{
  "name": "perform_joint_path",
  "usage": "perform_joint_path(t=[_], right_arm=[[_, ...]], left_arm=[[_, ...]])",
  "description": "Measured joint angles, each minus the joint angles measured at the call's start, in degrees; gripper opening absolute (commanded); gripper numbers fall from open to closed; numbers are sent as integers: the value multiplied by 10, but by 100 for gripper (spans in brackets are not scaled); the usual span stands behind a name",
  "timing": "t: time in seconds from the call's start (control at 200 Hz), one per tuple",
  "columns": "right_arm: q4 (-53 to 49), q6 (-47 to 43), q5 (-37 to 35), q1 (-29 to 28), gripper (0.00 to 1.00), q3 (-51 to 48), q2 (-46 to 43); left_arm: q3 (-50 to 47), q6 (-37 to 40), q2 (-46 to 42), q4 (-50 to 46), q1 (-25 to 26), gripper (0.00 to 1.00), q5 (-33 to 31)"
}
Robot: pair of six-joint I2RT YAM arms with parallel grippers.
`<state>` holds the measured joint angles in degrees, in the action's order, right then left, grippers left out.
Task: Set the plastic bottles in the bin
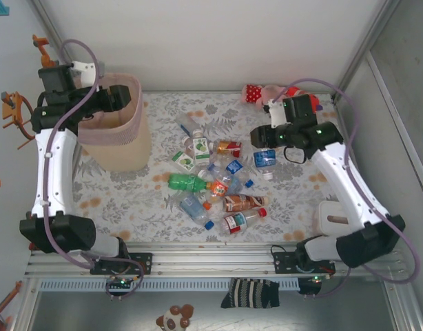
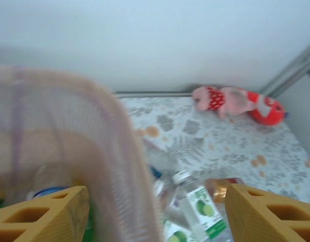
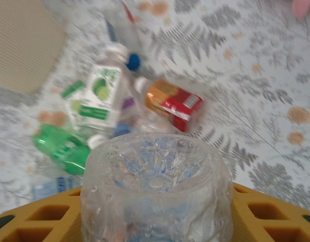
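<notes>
Several plastic bottles (image 1: 215, 183) lie in a loose heap on the flowered table top, among them a green one (image 1: 186, 182) and one with a lime label (image 1: 201, 149). My right gripper (image 1: 270, 152) hangs right of the heap, shut on a clear bottle with a blue label (image 1: 263, 159). In the right wrist view that bottle's ribbed base (image 3: 155, 186) sits between the yellow fingers (image 3: 268, 214). The pale pink bin (image 1: 118, 131) stands at the far left. My left gripper (image 1: 120, 96) hovers over the bin's rim, open, its fingers (image 2: 44, 217) astride the bin wall (image 2: 94, 151) with nothing held.
A pink-and-red plush toy (image 1: 266, 93) lies at the back right near the right arm. A white box with a slot (image 1: 333, 217) stands near the right arm's base. Walls close the table on the left, back and right.
</notes>
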<state>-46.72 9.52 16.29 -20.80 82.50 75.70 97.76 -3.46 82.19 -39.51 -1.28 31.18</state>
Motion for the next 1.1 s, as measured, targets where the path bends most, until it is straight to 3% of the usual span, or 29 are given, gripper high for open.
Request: perform_joint_path(t=[0.486, 0.776, 1.102], right_arm=[[213, 87, 155, 0, 51, -41, -174], [339, 142, 232, 0, 51, -56, -199], [393, 175, 269, 0, 51, -56, -199]], left_arm=[[-170, -103, -124, 240, 239, 75, 91], [-175, -142, -121, 363, 390, 79, 93], [-150, -136, -53, 386, 515, 82, 82]])
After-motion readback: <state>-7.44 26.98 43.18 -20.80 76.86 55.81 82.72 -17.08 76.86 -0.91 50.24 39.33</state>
